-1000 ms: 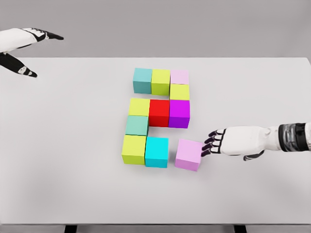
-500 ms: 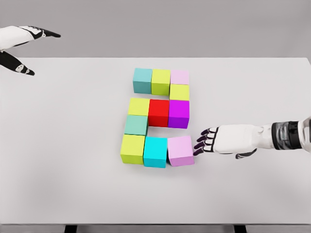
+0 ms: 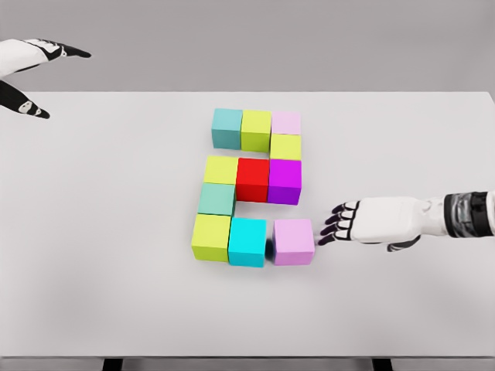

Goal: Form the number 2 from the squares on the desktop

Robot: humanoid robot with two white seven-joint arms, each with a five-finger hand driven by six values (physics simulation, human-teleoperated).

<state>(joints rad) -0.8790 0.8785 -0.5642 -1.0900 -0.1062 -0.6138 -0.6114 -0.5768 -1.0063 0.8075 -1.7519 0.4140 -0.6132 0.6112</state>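
Coloured squares point(image 3: 251, 179) sit mid-table as a nearly finished 2; the last one, a lilac block point(image 3: 294, 241), lies at the bottom right with a narrow gap from the cyan block point(image 3: 248, 242). The right hand point(image 3: 363, 222) hovers just beside it, fingers extended and empty. The blocks look light and rigid, probably easiest nudged on a flat side; the left hand point(image 3: 27, 69) is raised far left, open.

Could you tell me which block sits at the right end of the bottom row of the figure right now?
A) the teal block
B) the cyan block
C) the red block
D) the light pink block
D: the light pink block ends the bottom row, just right of the cyan block, with the right hand beside it.
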